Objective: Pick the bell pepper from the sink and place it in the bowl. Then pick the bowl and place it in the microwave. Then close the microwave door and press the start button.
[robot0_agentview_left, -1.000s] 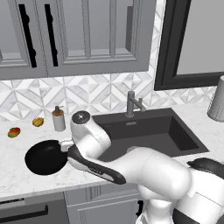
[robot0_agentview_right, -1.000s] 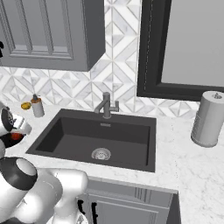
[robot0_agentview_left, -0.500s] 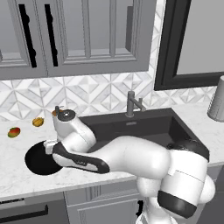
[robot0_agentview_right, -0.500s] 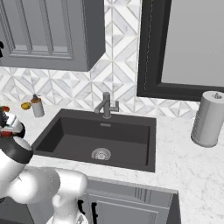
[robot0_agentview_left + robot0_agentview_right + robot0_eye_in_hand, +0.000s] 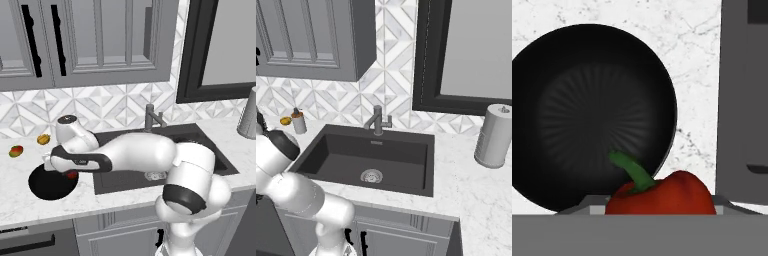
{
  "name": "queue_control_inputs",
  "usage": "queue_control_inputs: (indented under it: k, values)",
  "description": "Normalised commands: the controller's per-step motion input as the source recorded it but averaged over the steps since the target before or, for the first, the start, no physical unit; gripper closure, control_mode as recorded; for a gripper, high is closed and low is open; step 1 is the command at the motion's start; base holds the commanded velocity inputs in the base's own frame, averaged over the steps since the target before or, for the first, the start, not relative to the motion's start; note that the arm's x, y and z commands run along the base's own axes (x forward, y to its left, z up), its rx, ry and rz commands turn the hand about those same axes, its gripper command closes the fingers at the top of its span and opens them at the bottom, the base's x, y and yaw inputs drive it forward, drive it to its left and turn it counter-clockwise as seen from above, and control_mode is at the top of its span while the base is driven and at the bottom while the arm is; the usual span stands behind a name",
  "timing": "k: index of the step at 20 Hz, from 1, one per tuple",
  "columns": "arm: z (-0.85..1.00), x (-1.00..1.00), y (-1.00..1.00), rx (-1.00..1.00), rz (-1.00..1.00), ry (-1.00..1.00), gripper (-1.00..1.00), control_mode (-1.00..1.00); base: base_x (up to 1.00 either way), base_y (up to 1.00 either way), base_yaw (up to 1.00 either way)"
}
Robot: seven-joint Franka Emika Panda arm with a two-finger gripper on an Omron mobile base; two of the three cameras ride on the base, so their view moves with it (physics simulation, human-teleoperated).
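Note:
The red bell pepper with its green stem hangs just above the right inner edge of the wide black bowl, which sits on the white counter left of the sink. My gripper is shut on the pepper. In the hand view the bell pepper sits at the bottom between my fingers, and the bowl lies below it, its inside bare. The dark sink holds nothing but its drain. The microwave and its door are out of view.
A red-green fruit and a yellow-orange fruit lie behind the bowl. A soap bottle stands left of the faucet. A paper towel roll stands at the far right. Grey cabinets hang above.
My arm has swung left with the pepper, from beside the sink's left edge to just over the bowl. The bowl has stayed in place.

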Motion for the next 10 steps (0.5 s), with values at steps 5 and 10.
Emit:
queue_control_inputs:
  k: [5,10]
  values:
    - [-0.24,0.17,0.26,-0.04,-0.05,0.1,1.0,-1.0,0.0,0.0,0.0]
    - [-0.46,0.0,0.14,-0.07,-0.06,0.0,1.0,-1.0,0.0,0.0,0.0]
